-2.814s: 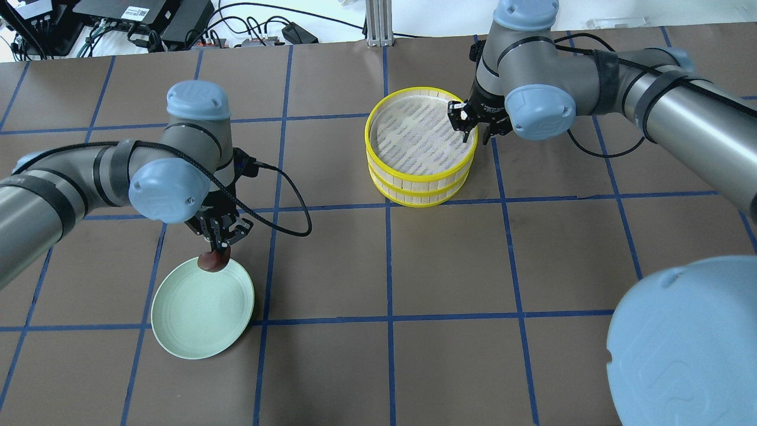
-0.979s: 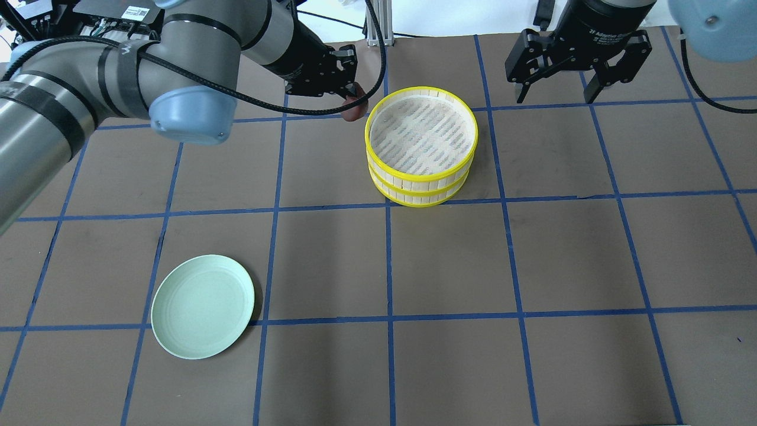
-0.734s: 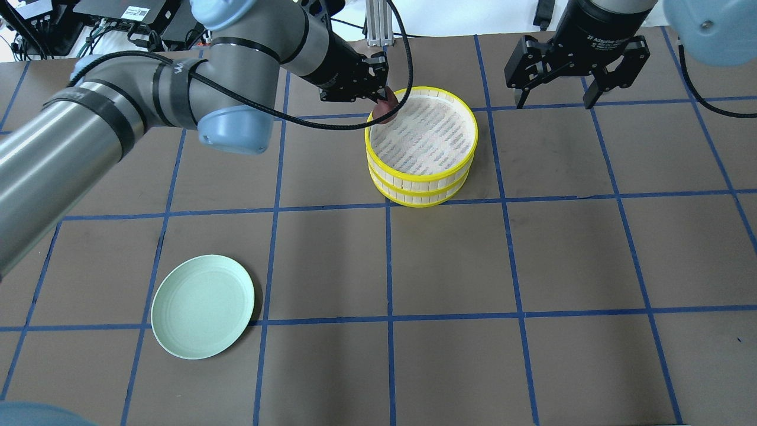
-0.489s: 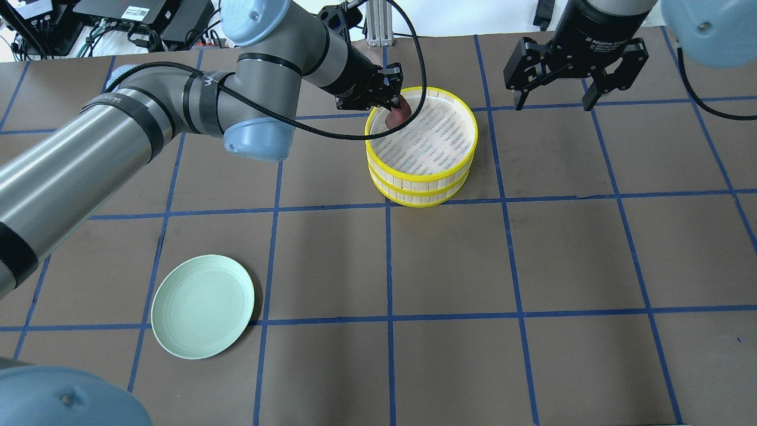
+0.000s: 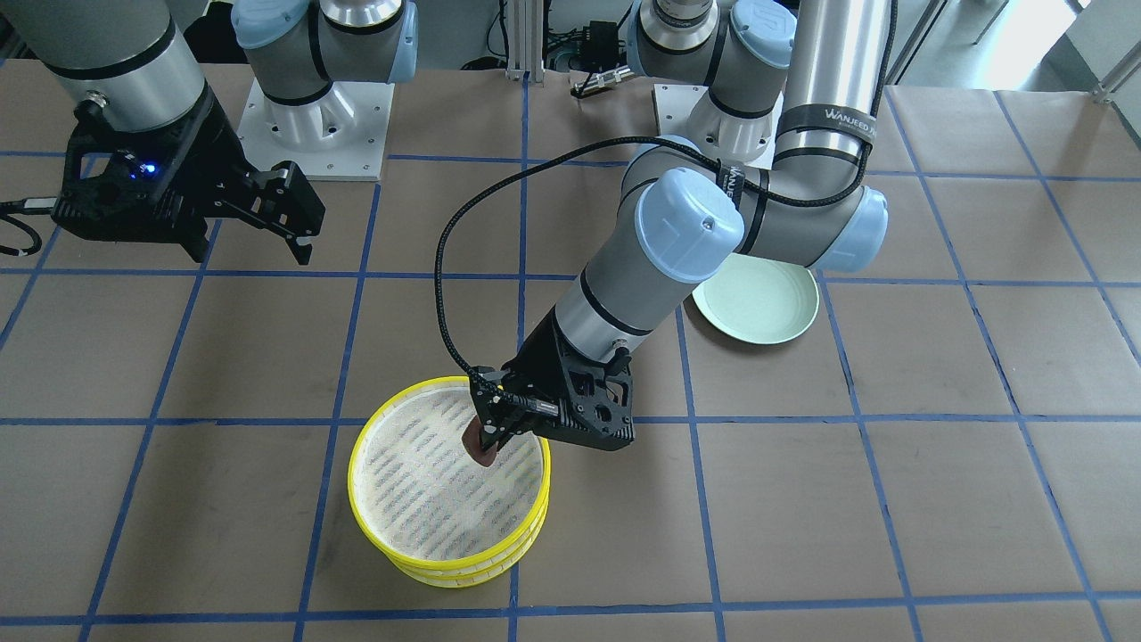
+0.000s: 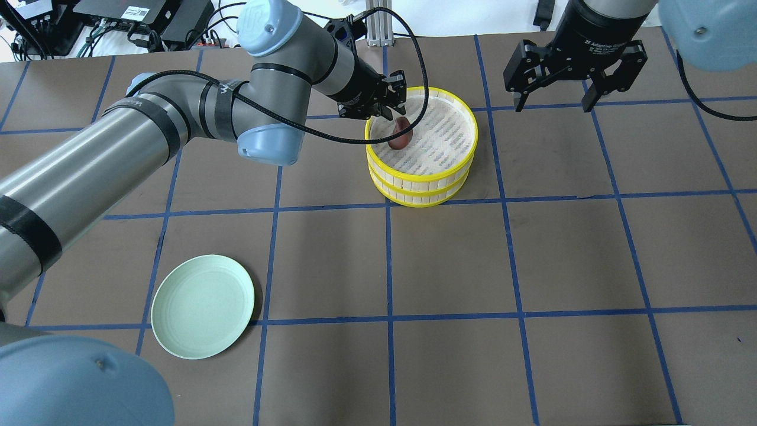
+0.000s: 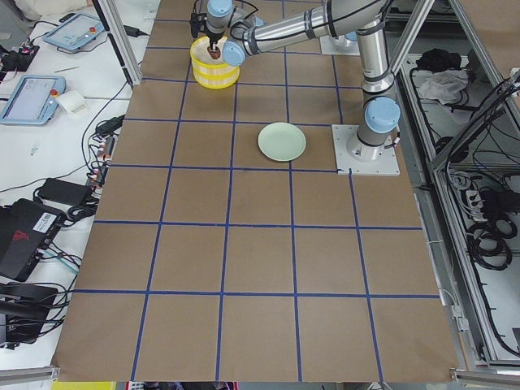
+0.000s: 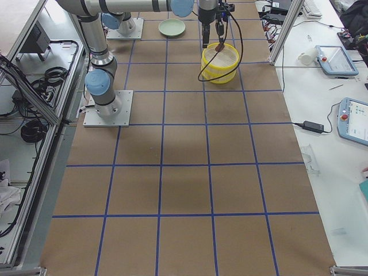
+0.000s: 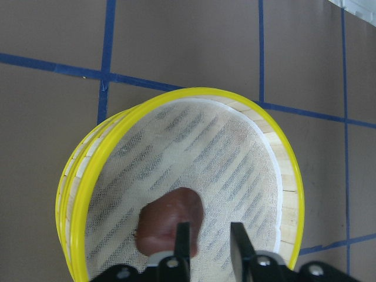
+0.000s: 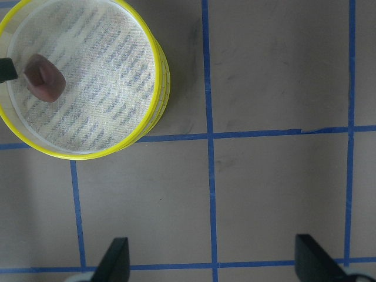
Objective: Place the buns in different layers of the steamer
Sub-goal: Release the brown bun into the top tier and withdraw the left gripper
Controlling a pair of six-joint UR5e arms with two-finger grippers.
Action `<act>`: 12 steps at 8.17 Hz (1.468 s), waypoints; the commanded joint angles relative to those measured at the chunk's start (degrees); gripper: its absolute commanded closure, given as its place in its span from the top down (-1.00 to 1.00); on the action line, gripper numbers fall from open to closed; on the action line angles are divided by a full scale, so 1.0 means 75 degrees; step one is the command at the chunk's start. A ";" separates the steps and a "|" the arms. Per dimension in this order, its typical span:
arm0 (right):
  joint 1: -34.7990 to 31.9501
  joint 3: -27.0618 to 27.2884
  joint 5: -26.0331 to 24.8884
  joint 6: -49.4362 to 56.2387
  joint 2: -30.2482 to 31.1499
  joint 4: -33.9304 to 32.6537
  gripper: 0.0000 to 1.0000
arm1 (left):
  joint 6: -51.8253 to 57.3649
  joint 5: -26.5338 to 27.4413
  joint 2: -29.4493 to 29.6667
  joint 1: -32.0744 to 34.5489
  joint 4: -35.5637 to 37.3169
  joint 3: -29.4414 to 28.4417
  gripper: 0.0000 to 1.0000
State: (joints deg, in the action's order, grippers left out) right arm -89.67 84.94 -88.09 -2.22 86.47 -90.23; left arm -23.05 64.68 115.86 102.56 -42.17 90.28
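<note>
Your left gripper (image 6: 395,113), slightly parted above the loose bun (image 6: 400,133) in the far-edge steamer (image 6: 423,183) (right gripper (image 6: 553,105) wide, empty), may flick it out if you lift askew.

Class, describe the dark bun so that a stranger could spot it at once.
On the gridded table, find the stacked yellow-rimmed steamer. Inside its top tray, below the left gripper, is the bun: small, rounded, dark reddish-brown, alone against the pale woven floor.
</note>
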 commanded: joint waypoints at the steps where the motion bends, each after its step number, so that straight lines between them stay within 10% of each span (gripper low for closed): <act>1: 0.0004 0.0006 0.0003 -0.0056 -0.0022 -0.0028 1.00 | -0.0757 -0.0069 -0.0014 0.0001 0.0126 -0.0014 1.00; 4: 0.0004 0.0006 -0.0008 -0.0020 -0.0034 -0.0016 1.00 | -0.0329 0.0802 -0.0609 -0.0057 -0.1098 -0.0026 1.00; 9: 0.0004 0.0006 0.0015 -0.0032 -0.0045 -0.0028 1.00 | 0.2241 0.2999 -0.2904 -0.1485 -0.6007 -0.0002 1.00; 12: 0.0004 0.0006 0.0015 -0.0020 -0.0045 -0.0028 1.00 | 0.2160 0.3504 -0.3353 -0.1557 -0.6565 0.0359 1.00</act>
State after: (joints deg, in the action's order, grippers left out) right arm -89.65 84.99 -87.98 -2.42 86.14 -90.44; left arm -6.50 89.02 92.54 91.35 -89.41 91.15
